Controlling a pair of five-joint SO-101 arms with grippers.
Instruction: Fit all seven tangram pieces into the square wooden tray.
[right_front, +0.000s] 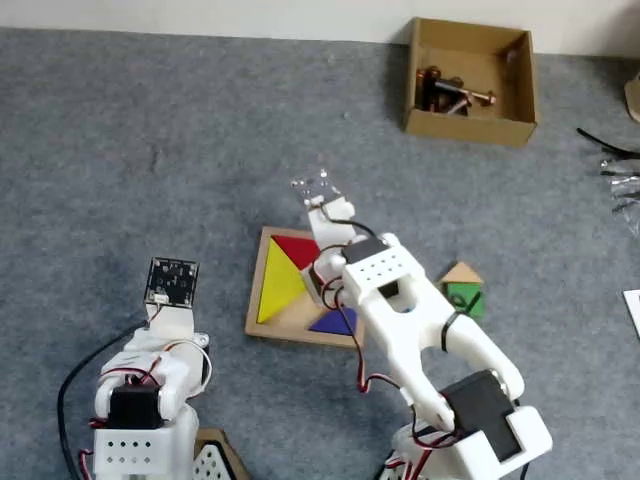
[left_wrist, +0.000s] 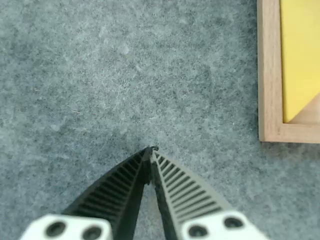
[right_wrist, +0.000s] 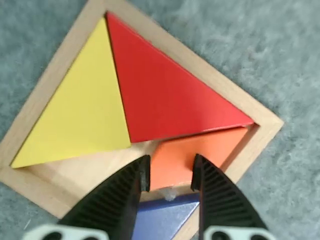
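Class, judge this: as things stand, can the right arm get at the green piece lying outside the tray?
Probably yes. The green piece lies uncovered on the mat beside that arm, and the right tool is open above the tray.

Grey felt tabletop under soft, even light

A grey, fuzzy felt covering (right_front: 150, 130) spreads across the whole table, its nap mottled with paler flecks, and the same fibrous cloth shows close up in both wrist views. Along the far edge runs a pale, off-white strip of wall or table border (right_front: 200, 15). An open brown cardboard box (right_front: 465, 128) sits on the felt near the far right corner, holding a few small copper-coloured metal parts (right_front: 450, 92). Thin black cables (right_front: 605, 145) lie at the right edge, and below them the corner of a white sheet (right_front: 633, 305) pokes in. Shadows are faint and short.
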